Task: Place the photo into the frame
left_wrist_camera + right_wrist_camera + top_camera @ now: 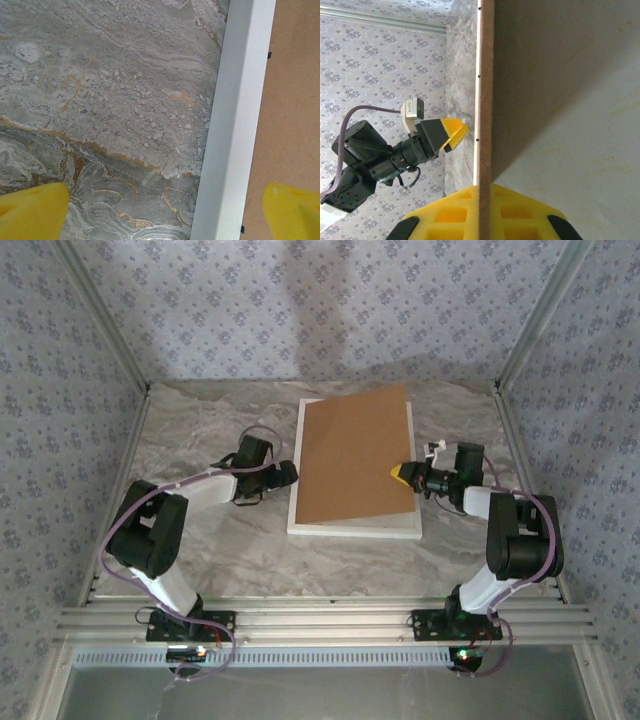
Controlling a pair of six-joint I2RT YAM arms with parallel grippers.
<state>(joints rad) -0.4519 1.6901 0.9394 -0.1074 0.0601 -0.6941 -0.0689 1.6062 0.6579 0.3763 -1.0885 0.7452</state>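
Observation:
The white frame lies flat mid-table. A brown backing board covers it, tilted, its right edge lifted. My right gripper is shut on that edge; the thin board edge runs between the yellow fingers. Under the raised board lies a pale surface; I cannot tell what it is. The photo is hidden. My left gripper stands open just above the table, straddling the frame's left moulding, one fingertip over marble and the other over the board, holding nothing.
The marble tabletop has free room left of the frame and in front of it. Patterned walls close the cell on three sides. Aluminium rails run along the near edge by the arm bases.

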